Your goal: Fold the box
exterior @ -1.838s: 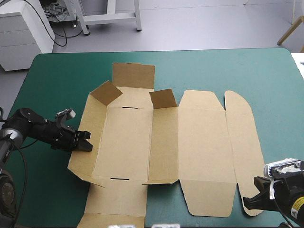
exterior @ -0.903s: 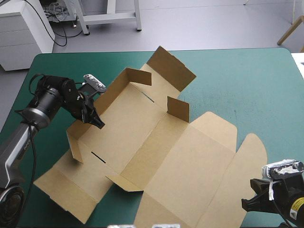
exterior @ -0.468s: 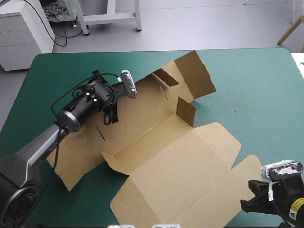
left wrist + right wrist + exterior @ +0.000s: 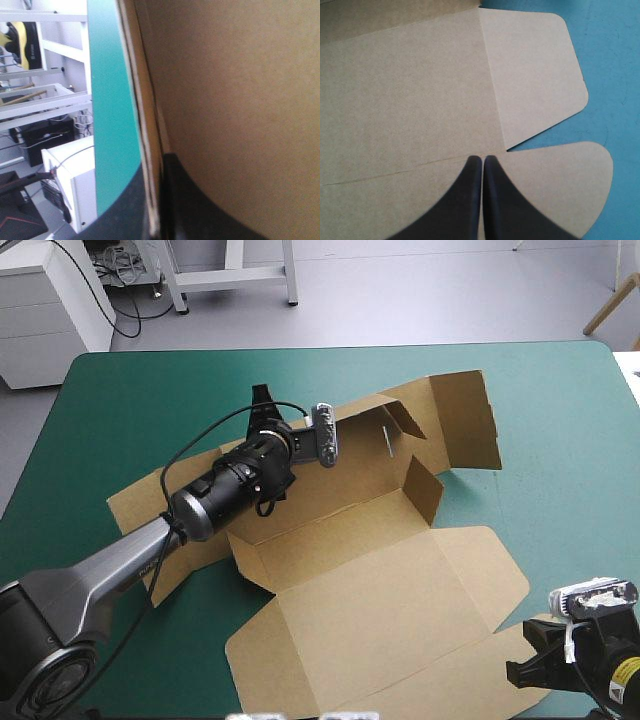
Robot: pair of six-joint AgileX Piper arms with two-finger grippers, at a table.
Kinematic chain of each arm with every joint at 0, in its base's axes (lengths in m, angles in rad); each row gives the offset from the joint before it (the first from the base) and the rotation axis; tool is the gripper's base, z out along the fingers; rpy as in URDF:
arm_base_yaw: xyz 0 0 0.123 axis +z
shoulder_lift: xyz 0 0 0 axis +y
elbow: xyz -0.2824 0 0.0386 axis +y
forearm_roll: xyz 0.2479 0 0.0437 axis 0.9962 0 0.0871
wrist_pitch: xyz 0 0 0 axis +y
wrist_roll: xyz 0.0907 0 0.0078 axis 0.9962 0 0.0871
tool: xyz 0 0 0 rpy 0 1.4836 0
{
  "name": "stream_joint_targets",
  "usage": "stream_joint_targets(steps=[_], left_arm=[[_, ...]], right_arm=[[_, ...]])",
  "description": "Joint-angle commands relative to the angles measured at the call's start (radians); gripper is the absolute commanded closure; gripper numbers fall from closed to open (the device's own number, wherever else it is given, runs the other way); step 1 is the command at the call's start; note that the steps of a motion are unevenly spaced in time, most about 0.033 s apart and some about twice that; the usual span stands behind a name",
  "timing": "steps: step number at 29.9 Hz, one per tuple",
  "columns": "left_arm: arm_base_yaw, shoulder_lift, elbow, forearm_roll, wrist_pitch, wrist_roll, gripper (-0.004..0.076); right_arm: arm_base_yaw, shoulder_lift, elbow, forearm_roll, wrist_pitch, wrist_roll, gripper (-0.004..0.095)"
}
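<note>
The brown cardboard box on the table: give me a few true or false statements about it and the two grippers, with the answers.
1. The left gripper is shut on an edge of the brown cardboard box. True.
2. The box lies completely flat on the teal-green table cover. False: a small flap stands up and the far side is raised.
3. The right gripper is wide open. False: it is shut, its black fingers meeting over the board.
4. The right gripper is by the table's near right corner. True.

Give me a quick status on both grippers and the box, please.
Left gripper shut on the box, at a raised wall. Right gripper shut, above its lid edge. Walls partly up, lid flat. No obstruction seen.
</note>
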Motion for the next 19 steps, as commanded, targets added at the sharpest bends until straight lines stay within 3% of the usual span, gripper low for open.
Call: stream_joint_targets(steps=[1, 9, 19], left_arm=[[-0.071, -0.04, -0.022, 0.19, -0.052, -0.1, 0.0734], [-0.164, -0.046, 0.081, 0.45, -0.068, -0.315, 0.0734], [-0.282, -0.106, 0.388, 1.041, -0.015, -0.831, 0.0734]], right_arm=[[-0.004, 0.01, -0.02, -0.005, -0.05, -0.007, 0.0912], [-0.004, 0.01, -0.02, -0.005, -0.05, -0.007, 0.0912], [-0.004, 0.01, -0.02, -0.005, -0.05, -0.017, 0.0912]])
